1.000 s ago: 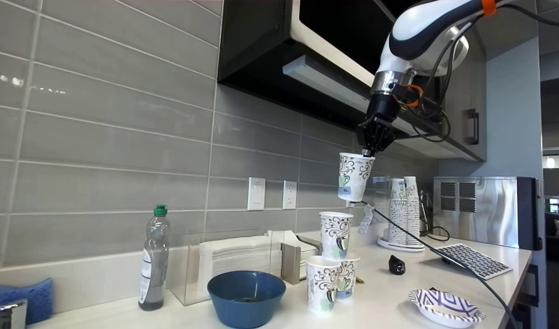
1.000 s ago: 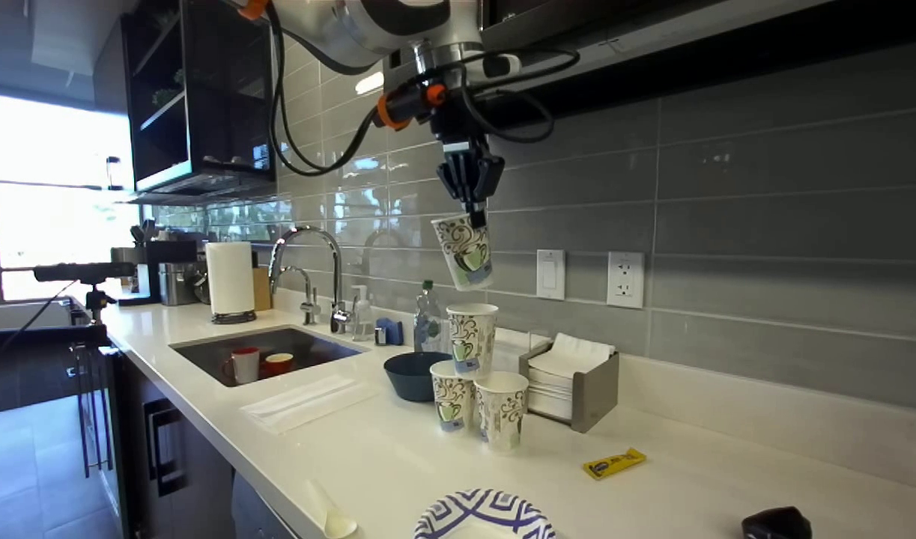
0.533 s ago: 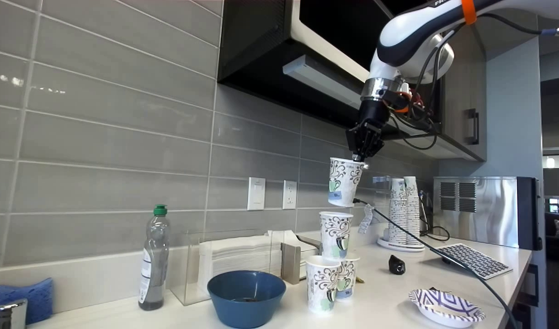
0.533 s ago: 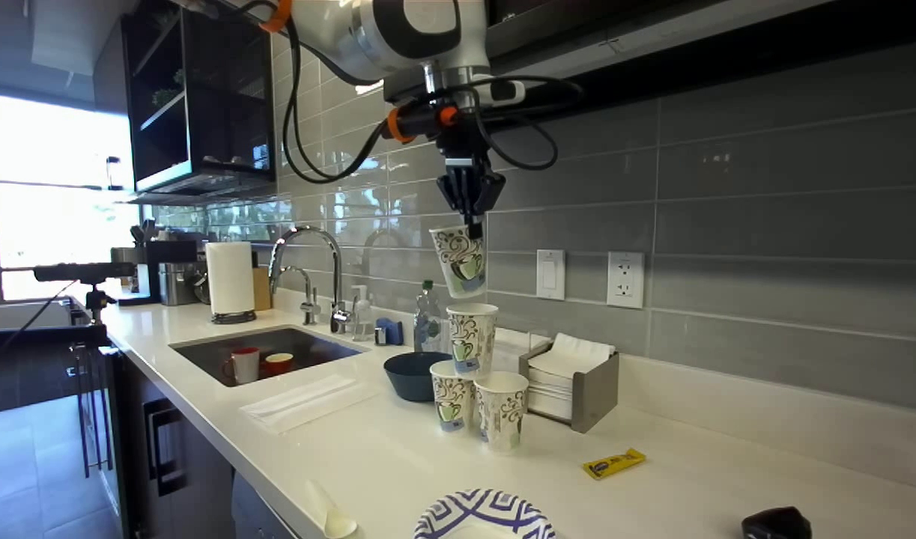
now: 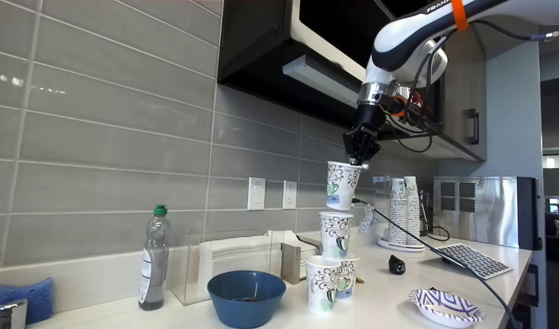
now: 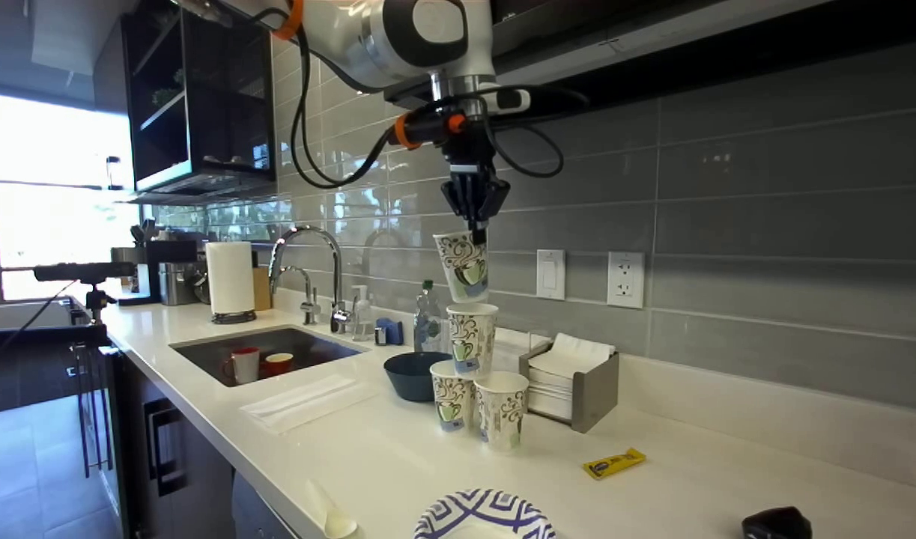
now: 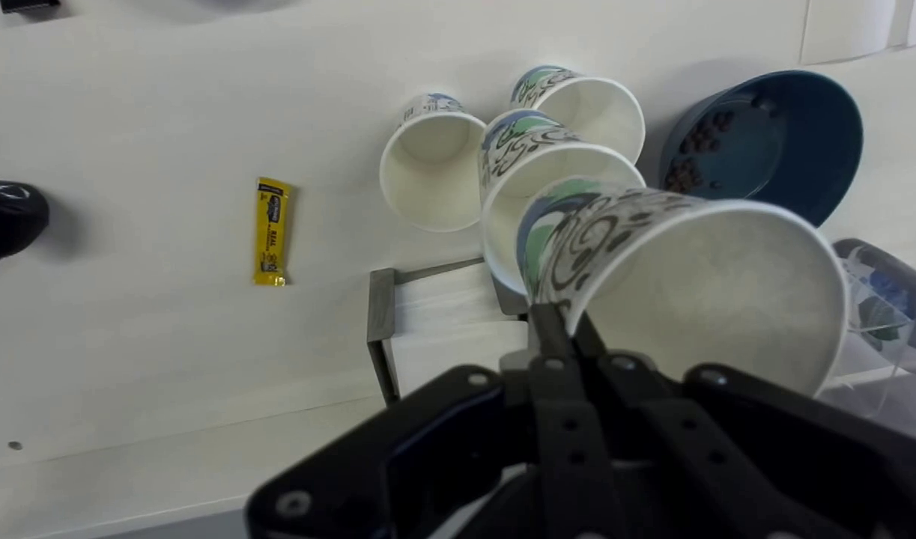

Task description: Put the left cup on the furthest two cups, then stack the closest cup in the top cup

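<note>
- Wrist view: one gripper [image 7: 570, 323], jaws drawn together, had only a thin paper wall between them — the rim edge of the held cup [image 7: 686, 288], taken to be the task's closest cup. Beneath, partly covered by it, sat the top cup [image 7: 531, 176].
- In an exterior view: one lower cup [image 5: 322, 285] and, partly behind it, another lower cup [image 5: 347, 278] bore the top cup upright across their rims. Held cup hung tilted just above, apart from it. Step, as judged: first placement was done; final stacking was in hand, not yet complete.
- In an exterior view: both lower cups stood on the counter [image 6: 398, 468]; held cup leaned, base close over the top cup's mouth. Next move, as judged, called for straightening, centring, a short gentle lowering until nested, then release — a sideways nudge risked toppling the perch.
</note>
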Robot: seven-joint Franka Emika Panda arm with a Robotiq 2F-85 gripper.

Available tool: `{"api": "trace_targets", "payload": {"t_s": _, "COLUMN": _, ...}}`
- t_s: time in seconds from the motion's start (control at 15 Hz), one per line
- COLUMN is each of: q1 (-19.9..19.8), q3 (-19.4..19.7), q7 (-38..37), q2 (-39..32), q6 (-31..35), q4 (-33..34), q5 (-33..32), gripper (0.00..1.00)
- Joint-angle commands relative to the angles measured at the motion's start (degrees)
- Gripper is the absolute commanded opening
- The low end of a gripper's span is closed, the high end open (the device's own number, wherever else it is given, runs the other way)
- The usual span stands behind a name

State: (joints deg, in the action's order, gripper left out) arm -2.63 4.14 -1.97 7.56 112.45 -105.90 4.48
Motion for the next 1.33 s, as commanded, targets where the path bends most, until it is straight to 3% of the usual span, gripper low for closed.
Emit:
{"api": "trace_targets", "payload": {"t_s": 0.0, "q1": -0.1, "q3": 0.1, "q7": 1.3, "q2": -1.5, "q6": -1.2, "q4": 2.1, "q5": 1.7, "gripper": 0.01}}
{"api": "trace_targets", "payload": {"t_s": 1.13, "q1": -0.3, "q3": 0.2, "q7": 1.9, "q2": -2.7, "q6": -3.0, "q4": 2.5, "q5": 2.1, "gripper": 0.01}}
{"api": "trace_targets", "payload": {"t_s": 1.2, "q1": -0.4, "q3": 0.3, "q7": 2.0, "q2": -2.8, "q6": -2.8, "q4": 2.5, "q5": 2.5, "gripper": 0.28}}
{"api": "trace_targets", "payload": {"t_s": 1.27, "q1": -0.4, "q3": 0.4, "q7": 1.9, "q2": -2.9, "q6": -2.8, "q4": 2.6, "q5": 2.2, "gripper": 0.29}}
